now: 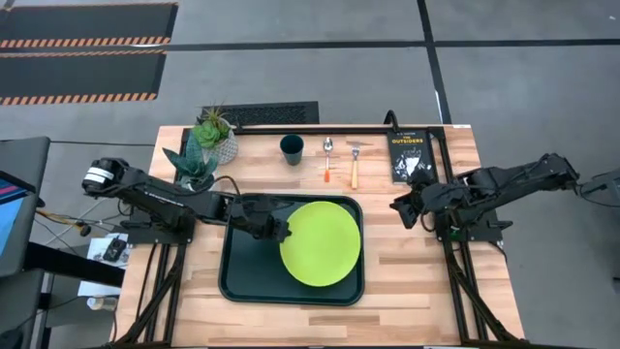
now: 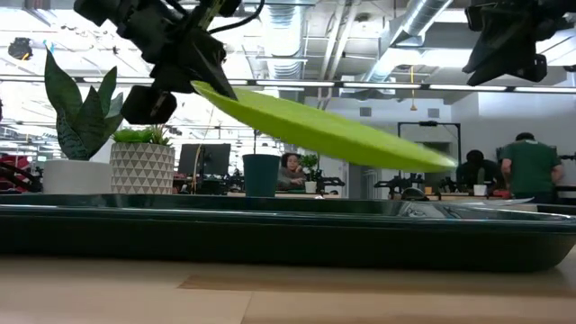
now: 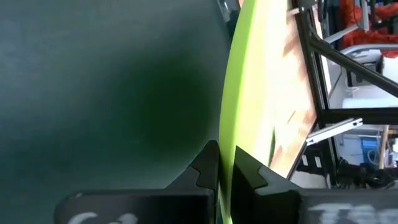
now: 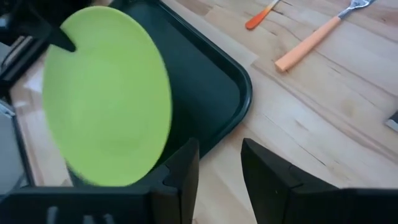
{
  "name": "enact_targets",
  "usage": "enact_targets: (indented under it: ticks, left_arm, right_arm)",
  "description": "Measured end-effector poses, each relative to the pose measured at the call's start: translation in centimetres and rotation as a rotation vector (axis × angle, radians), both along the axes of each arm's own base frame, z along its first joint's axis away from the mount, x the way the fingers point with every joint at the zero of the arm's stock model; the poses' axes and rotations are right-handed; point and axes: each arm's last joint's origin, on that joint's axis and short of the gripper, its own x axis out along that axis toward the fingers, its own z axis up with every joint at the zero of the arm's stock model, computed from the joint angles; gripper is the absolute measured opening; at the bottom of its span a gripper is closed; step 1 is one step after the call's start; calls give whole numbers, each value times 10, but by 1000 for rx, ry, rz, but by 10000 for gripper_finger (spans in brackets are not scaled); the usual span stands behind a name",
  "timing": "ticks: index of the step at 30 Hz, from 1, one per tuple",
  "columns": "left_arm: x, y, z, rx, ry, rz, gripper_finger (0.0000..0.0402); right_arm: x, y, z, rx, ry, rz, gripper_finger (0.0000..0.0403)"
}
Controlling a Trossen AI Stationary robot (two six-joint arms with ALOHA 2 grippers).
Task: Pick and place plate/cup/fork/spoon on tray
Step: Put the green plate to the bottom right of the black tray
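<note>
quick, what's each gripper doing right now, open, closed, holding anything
Left gripper: closed on the plate rim, holding it tilted over the tray.
Right gripper: open, empty, off the tray's right side.

The black book (image 1: 411, 156) reads "OUTSIDERS".

1 plate (image 1: 322, 244), 1 cup (image 1: 292, 148), 1 fork (image 1: 355, 165), 1 spoon (image 1: 328, 158), 1 tray (image 1: 242, 276)

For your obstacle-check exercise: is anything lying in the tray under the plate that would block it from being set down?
Nothing visible does. The left gripper holds the plate tilted above the tray, whose floor looks bare.
</note>
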Motion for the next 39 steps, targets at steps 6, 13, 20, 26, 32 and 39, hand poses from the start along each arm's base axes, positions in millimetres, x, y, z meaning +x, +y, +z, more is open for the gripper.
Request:
enact_targets:
  ticks: [6, 13, 20, 26, 32, 39]
  left_arm:
    - [13, -10, -12, -16, 50, -48, 0]
    - [24, -14, -22, -14, 88, -59, 0]
    - [29, -17, -25, -43, 87, -95, 0]
    - [30, -18, -32, -74, 116, -110, 0]
    - [32, -17, -30, -60, 100, -90, 6]
    - [31, -16, -31, -56, 110, -64, 38]
  right_arm:
    - [9, 2, -7, -14, 52, 9, 139]
    - [16, 11, -12, -22, 89, 54, 141]
    - [19, 17, -16, -22, 113, 74, 137]
    - [19, 19, -17, -27, 122, 82, 139]
    - [20, 20, -18, -25, 124, 79, 136]
    - [20, 19, -18, -25, 125, 78, 139]
